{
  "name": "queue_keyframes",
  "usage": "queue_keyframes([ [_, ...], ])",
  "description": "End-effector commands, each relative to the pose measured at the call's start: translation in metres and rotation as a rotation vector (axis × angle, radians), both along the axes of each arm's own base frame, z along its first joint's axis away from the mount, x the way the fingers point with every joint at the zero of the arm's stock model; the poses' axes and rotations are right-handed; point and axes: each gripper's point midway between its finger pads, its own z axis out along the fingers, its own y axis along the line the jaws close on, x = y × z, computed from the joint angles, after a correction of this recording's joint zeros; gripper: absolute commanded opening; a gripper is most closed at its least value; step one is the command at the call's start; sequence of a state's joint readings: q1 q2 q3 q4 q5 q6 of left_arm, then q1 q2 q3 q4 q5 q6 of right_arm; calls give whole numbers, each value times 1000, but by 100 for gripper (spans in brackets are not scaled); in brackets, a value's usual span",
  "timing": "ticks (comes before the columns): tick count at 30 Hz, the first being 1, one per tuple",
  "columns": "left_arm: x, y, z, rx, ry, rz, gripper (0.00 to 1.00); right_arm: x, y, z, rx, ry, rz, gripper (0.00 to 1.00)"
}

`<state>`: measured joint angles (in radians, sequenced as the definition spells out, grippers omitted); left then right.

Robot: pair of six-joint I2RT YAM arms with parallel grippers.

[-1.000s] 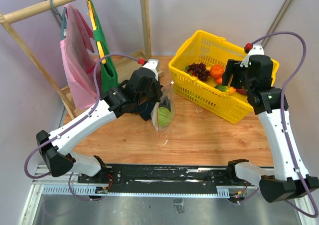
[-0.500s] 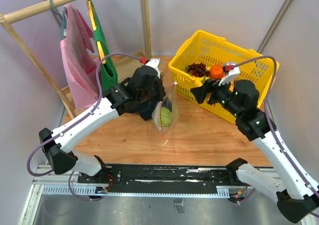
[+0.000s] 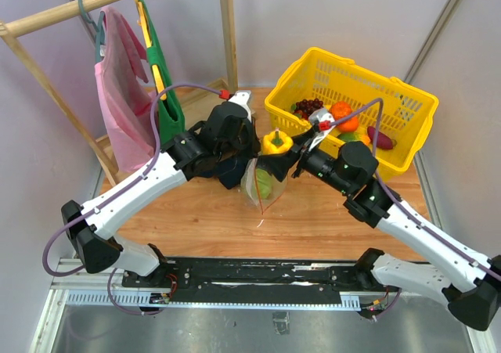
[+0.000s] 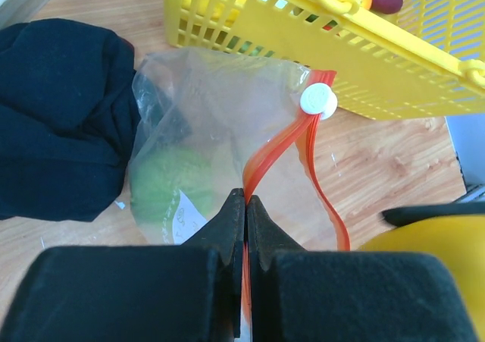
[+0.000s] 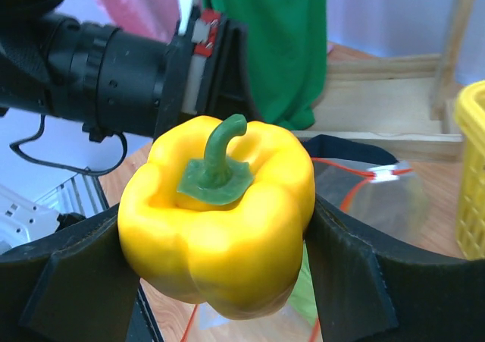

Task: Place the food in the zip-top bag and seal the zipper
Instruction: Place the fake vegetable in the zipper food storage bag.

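Observation:
The clear zip-top bag (image 3: 261, 185) (image 4: 216, 122) stands on the wooden table with its mouth held apart. My left gripper (image 4: 246, 200) (image 3: 247, 162) is shut on one side of the orange-red zipper (image 4: 282, 139), which carries a white slider (image 4: 318, 99). A pale green round food (image 4: 170, 189) (image 3: 264, 182) lies inside the bag. My right gripper (image 5: 218, 270) (image 3: 279, 154) is shut on a yellow bell pepper (image 5: 220, 213) (image 3: 276, 142) (image 4: 436, 243), carried stem up just above and beside the bag's mouth.
A yellow basket (image 3: 297, 75) (image 4: 379, 50) at the back right holds grapes (image 3: 308, 105), an orange (image 3: 342, 112) and an eggplant (image 3: 381, 138). A dark cloth (image 4: 61, 122) (image 3: 229, 173) lies left of the bag. Pink (image 3: 117, 87) and green (image 3: 166, 95) garments hang on a wooden rack.
My right arm swung left from the basket to the bag's mouth, bringing the yellow pepper with it. The left gripper kept its hold on the zipper and barely moved.

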<state>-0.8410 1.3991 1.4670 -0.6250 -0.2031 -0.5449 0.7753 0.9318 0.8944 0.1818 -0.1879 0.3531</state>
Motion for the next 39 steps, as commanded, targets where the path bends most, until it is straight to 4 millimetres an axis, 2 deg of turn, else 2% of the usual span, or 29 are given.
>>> queue_keyframes([
  [1,3,-2,27,-69,-43,10,0,-7,21,-3,21,-89,62,54],
  [7,2,-1,24,-71,-34,16,0,7,15,-41,0,-66,-25,56],
  [17,1,-2,22,-78,-23,13,0,18,8,-75,-79,-21,-94,61],
  [24,-2,-4,16,-80,-8,3,0,25,13,-89,-101,30,-110,72],
  [29,-4,-5,12,-85,5,-4,1,31,15,-99,-99,73,-133,86],
  [34,-5,-5,7,-81,15,-3,0,34,16,-95,-100,93,-145,98],
  [39,-4,-2,4,-72,13,10,0,30,14,-84,-117,96,-131,99],
])
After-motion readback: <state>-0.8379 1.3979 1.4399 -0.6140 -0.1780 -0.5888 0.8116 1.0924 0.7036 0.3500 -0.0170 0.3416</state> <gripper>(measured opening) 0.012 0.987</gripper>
